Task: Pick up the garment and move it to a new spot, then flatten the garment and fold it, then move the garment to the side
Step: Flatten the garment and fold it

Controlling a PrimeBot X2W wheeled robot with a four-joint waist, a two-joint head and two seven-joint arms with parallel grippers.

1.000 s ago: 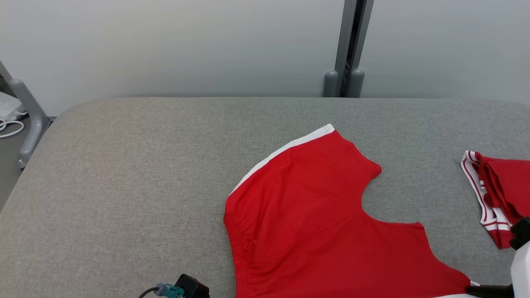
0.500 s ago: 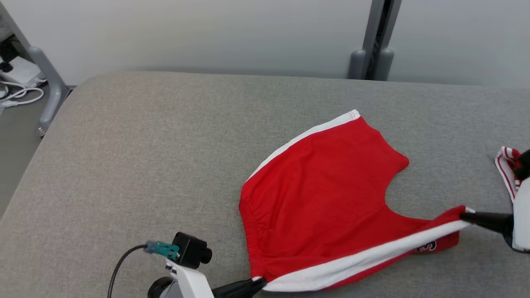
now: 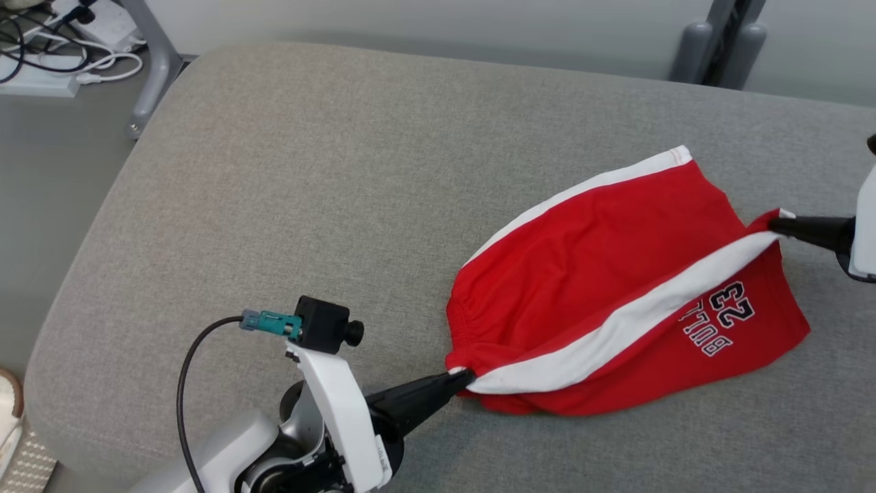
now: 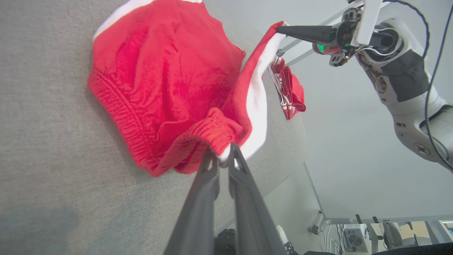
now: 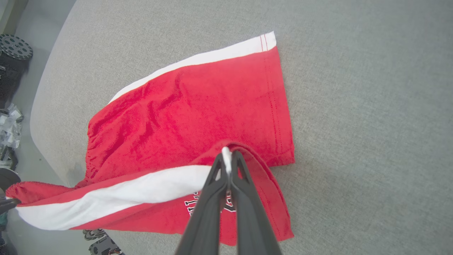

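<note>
The garment (image 3: 602, 274) is a pair of red shorts with white side stripes and a "BULL 23" print, lying on the grey padded table (image 3: 308, 171). My left gripper (image 3: 457, 375) is shut on the waistband end of the near white stripe, low at the front. My right gripper (image 3: 777, 222) is shut on the hem end of the same stripe, at the right edge. The stripe is stretched taut between them, and the near leg hangs lifted and folded over the far leg. The left wrist view shows the pinched waistband (image 4: 212, 132), and the right wrist view the pinched hem (image 5: 227, 156).
A second red-and-white piece of clothing (image 4: 290, 88) lies bunched further right on the table. Cables and a power strip (image 3: 61, 61) lie on the floor beyond the table's rounded left corner. Grey posts (image 3: 718, 41) stand behind the far edge.
The head camera has tilted down and turned. Both grippers have raised the near striped edge and carried it away from me over the shorts, so the printed side now faces up.
</note>
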